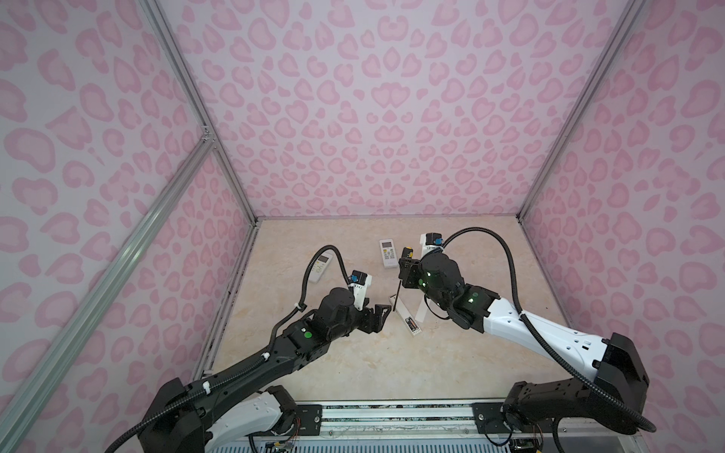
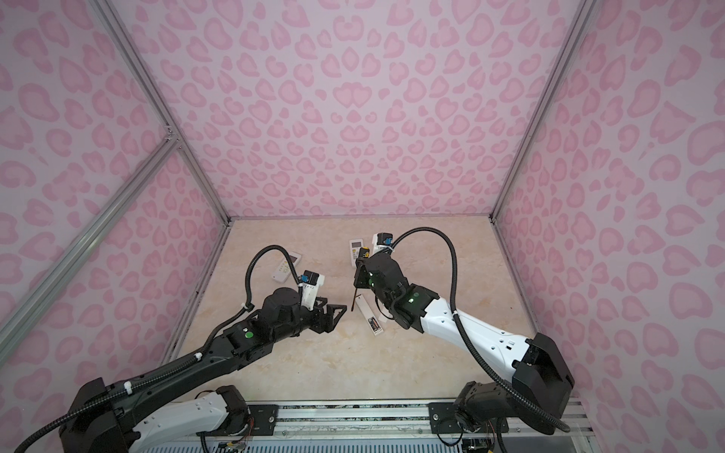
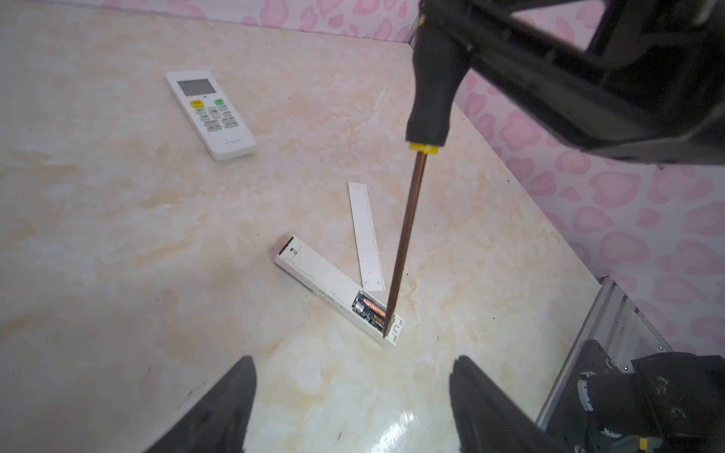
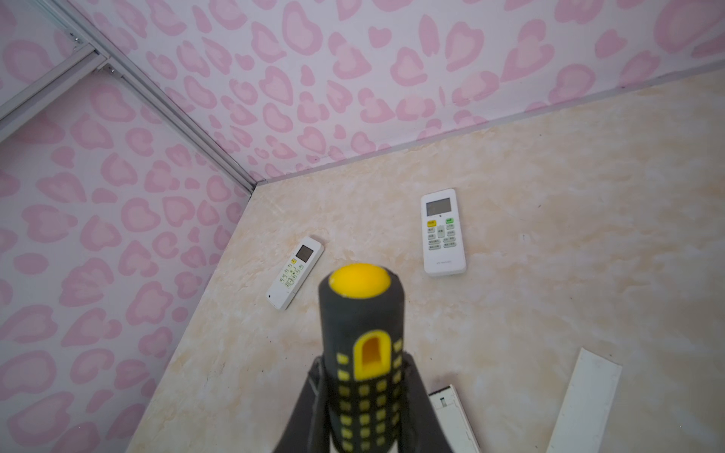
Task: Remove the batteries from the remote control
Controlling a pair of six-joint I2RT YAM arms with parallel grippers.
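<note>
The right gripper (image 4: 363,392) pinches the screwdriver (image 3: 404,235) by its black-and-yellow handle, with the shaft angled down over the open remote (image 3: 325,274) on the bench (image 3: 117,235). The batteries (image 3: 370,310) sit side by side in the bay at one end of the remote, and the cover (image 3: 367,235) lies just beside it. The left gripper (image 3: 353,392) hovers near, jaws spread wide, holding nothing and touching nothing. Whether the tip meets the cells cannot be told: the left wrist view lines it up with their end, while the top views set it nearer the remote's other end. The likeliest trouble is that nothing braces the remote, so a prying push may skid or tip the light casing across the smooth bench instead of lifting a cell. The tip could also slide off a rounded battery and dig into the bay's end wall or contacts. A cell levered too sharply might spring out and roll away. The long shaft could twist the handle in the gripper's narrow pinch.
</note>
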